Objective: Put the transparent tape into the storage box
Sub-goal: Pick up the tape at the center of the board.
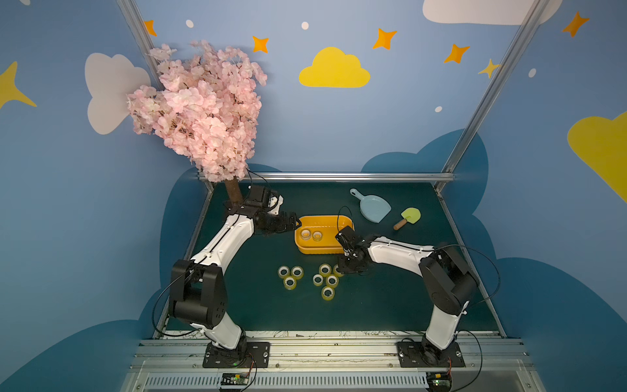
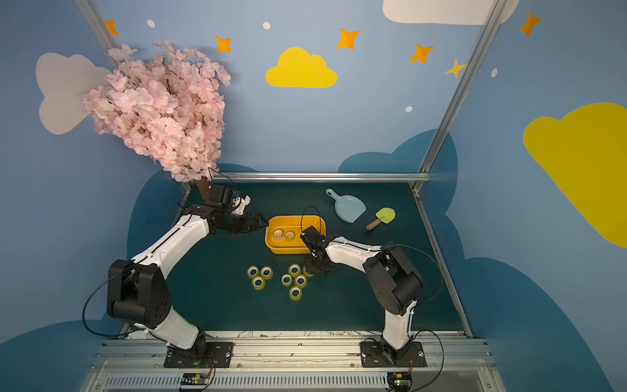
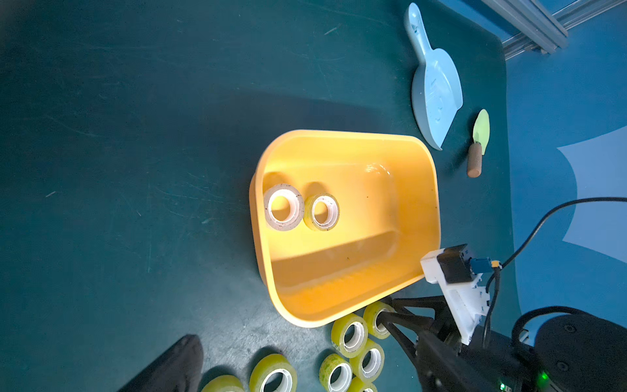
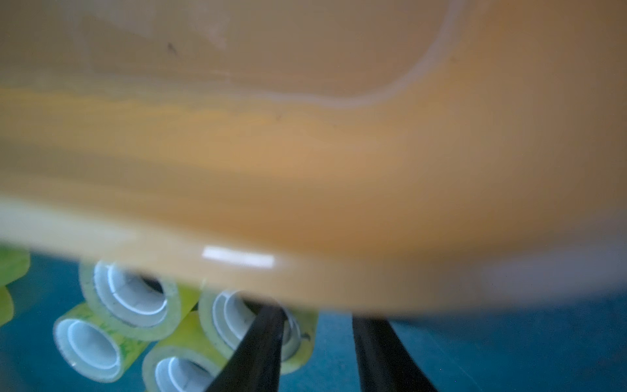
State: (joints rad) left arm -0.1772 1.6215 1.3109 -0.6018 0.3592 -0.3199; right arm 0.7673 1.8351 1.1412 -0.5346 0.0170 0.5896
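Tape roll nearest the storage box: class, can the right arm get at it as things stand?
Probably yes: the right gripper straddles the wall of that tape roll, one finger in its core, one outside; the storage box beside it doesn't block.

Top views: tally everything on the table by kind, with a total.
Tape rolls: 10 (2 boxed, 8 on the mat)
Storage box: 1
Blue dustpan: 1
Green trowel: 1
Blossom tree: 1
Total: 14
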